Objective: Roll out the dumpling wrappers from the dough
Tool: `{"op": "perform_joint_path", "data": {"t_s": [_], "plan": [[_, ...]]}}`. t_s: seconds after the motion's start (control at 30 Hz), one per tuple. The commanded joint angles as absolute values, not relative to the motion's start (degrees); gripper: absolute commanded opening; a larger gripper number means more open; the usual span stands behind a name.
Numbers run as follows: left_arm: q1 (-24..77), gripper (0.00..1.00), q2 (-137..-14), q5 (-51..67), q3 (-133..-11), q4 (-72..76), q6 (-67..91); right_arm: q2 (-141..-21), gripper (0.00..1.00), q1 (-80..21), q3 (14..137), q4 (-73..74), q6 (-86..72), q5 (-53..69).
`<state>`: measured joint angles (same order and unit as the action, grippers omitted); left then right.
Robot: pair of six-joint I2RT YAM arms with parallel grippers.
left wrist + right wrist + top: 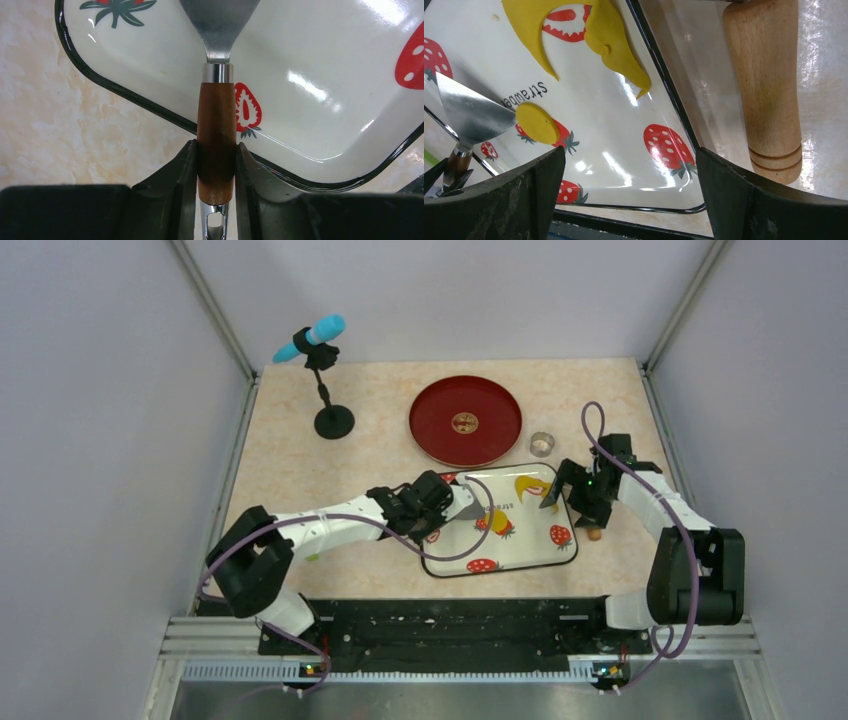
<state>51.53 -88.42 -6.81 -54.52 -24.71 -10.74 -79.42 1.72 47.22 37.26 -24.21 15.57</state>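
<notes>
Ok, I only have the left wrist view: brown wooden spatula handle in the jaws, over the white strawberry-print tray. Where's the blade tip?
Observer: The metal spatula has its blade tip against the edge of a small round yellow dough disc on the white strawberry-print tray.
Operator: Any other dough?
Observer: A thin flattened yellow dough sheet, with a curved piece cut out, lies in the tray's far right corner.
Operator: And the roller?
Observer: The tan wooden roller lies on the table, outside the tray's right edge.
</notes>
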Motion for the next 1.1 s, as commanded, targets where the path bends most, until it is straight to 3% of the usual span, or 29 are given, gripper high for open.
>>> {"op": "perform_joint_path", "data": {"t_s": [0.0, 1.07], "plan": [[52.4, 0.0, -89.2, -7.2, -56.6, -24.9, -11.8, -79.5, 0.99, 2.3, 47.0, 35.8, -24.0, 16.3], [54.4, 0.0, -86.9, -1.4, -52.0, -21.0, -10.9, -78.7, 0.99, 2.3, 47.3, 36.6, -23.6, 17.3]]}}
